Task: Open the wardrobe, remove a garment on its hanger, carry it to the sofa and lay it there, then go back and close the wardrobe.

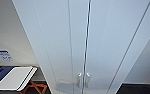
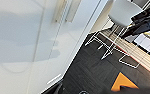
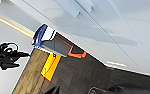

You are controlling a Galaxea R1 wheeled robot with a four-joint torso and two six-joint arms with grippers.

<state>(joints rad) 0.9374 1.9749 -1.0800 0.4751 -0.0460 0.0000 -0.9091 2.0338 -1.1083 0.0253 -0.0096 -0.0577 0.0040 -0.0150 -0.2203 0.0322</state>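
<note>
The robot is facing the wardrobe [image 1: 91, 37] close up, its doors sitting shut with the paired handles [image 1: 83, 79] low and central, probably for an opening reach. Both arms' jaws are released.

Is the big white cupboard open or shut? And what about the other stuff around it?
wardrobe: both doors shut, standing upright.
handles: side by side at the door seam, nothing gripping them.
white board on orange legs: standing on the floor beside the wardrobe.
white chair: upright on its thin wire legs.
</note>
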